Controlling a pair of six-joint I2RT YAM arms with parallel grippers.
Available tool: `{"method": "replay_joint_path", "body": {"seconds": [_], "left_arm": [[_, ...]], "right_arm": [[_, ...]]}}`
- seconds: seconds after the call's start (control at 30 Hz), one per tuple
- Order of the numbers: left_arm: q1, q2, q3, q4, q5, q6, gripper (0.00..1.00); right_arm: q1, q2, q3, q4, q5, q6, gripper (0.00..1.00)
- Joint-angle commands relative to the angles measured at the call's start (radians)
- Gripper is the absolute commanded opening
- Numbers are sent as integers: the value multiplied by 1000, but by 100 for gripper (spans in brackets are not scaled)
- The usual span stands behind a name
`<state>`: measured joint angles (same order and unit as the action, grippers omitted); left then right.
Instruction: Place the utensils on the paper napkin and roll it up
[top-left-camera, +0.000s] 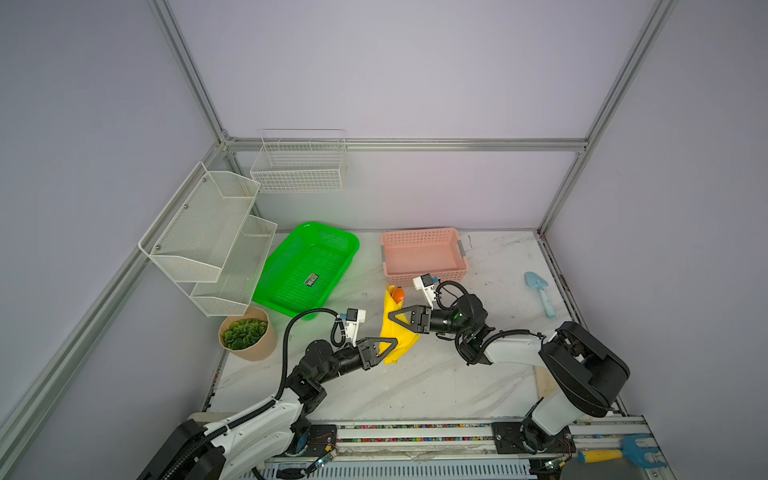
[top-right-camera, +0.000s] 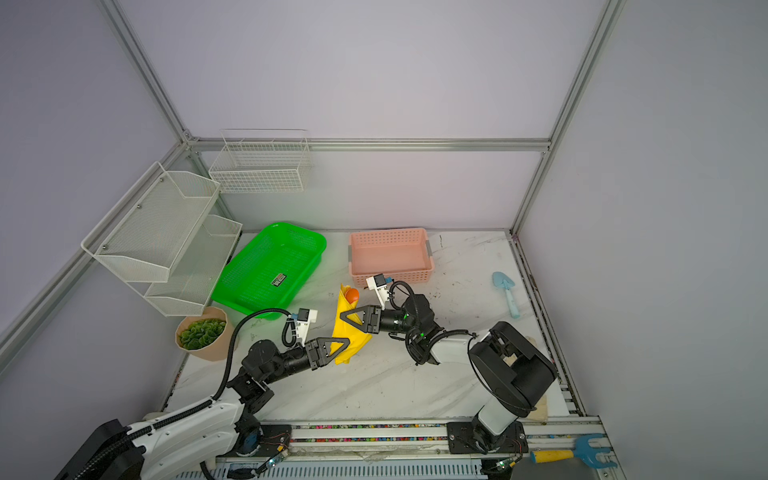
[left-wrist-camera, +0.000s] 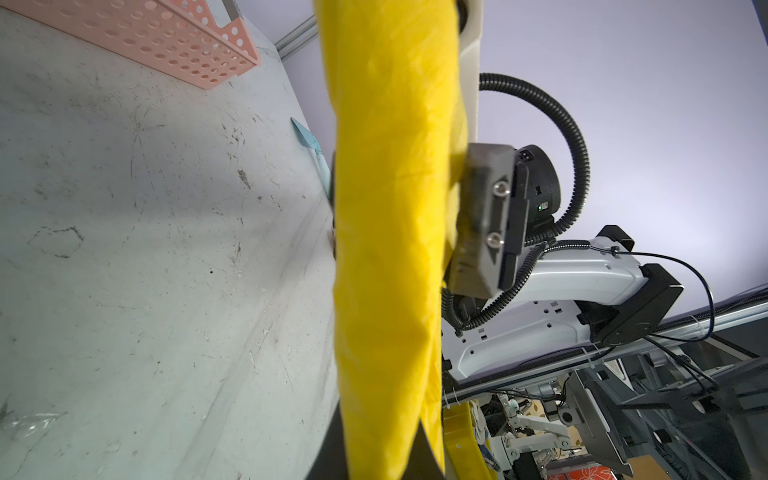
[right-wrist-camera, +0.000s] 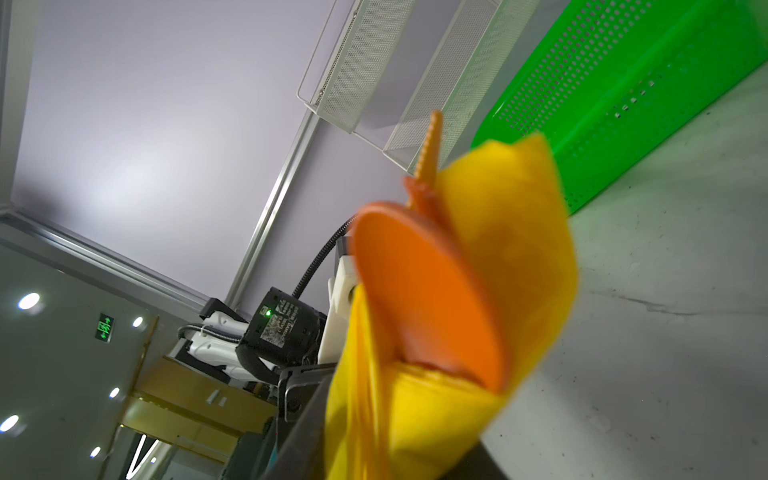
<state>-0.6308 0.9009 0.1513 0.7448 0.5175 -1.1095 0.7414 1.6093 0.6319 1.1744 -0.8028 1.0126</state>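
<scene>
Reaching in from the lower left of both top views, the left arm lies low and stretched toward the centre. Its left gripper (top-left-camera: 394, 342) (top-right-camera: 348, 341) is clamped on the near end of the paper napkin (top-left-camera: 409, 340) (top-right-camera: 361, 341), a long yellow roll in mid-frame. The right arm folds in from the lower right. The right gripper (top-left-camera: 391, 318) (top-right-camera: 343, 316) straddles the roll farther up, jaws narrow around it. The spoon (top-left-camera: 399, 294) (top-right-camera: 352, 295) pokes its orange bowl out of the roll's far end, just below the pink basket (top-left-camera: 428, 274). The green basket (top-left-camera: 328, 227) lies to the upper left of the roll and the potted plant (top-left-camera: 245, 332) is at lower left. The light-blue trowel (top-left-camera: 540, 293) lies well apart at right. Bare table (top-left-camera: 395, 390) lies open below both grippers.

In the left wrist view the napkin (left-wrist-camera: 386, 249) fills the middle. One of the right gripper's fingers (left-wrist-camera: 478, 216) presses against its side. The pink basket (left-wrist-camera: 166, 41) and the trowel (left-wrist-camera: 307, 137) lie beyond, on scuffed table (left-wrist-camera: 145, 249).

In the right wrist view the blurred roll (right-wrist-camera: 519, 249) opens close to the lens with the spoon bowl (right-wrist-camera: 424, 291) inside. A slim toothed orange piece (right-wrist-camera: 428, 153) stands edge-on beside it. The green basket (right-wrist-camera: 623, 104) lies behind.
</scene>
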Motion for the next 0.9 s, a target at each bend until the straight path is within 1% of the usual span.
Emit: {"method": "replay_joint_path", "body": {"seconds": [0.0,0.17,0.2,0.27,0.33,0.43,0.53,0.63,0.7,0.87], "left_arm": [[-6,3,4,50,10,-9,9],[-6,2,1,38,28,-5,10],[-6,-2,-1,32,30,-4,12],[-6,-10,-4,19,36,0,20],[-6,-35,-4,-4,39,4,32],[-5,-103,10,-81,29,25,41],[-6,-164,38,-177,-10,53,44],[-6,-173,47,-192,-32,68,44],[-6,-149,52,-170,-25,66,45],[-6,-35,62,-62,25,41,45]], "right_arm": [[7,7,15,75,-10,11,22],[6,18,19,76,-2,14,14],[6,17,20,75,0,14,13],[6,17,23,76,2,14,10],[6,14,23,74,8,14,9],[3,9,20,73,14,12,7],[3,10,22,75,14,14,6],[2,9,25,76,12,15,5],[3,11,29,82,9,20,5],[3,16,39,97,9,35,4]]}}
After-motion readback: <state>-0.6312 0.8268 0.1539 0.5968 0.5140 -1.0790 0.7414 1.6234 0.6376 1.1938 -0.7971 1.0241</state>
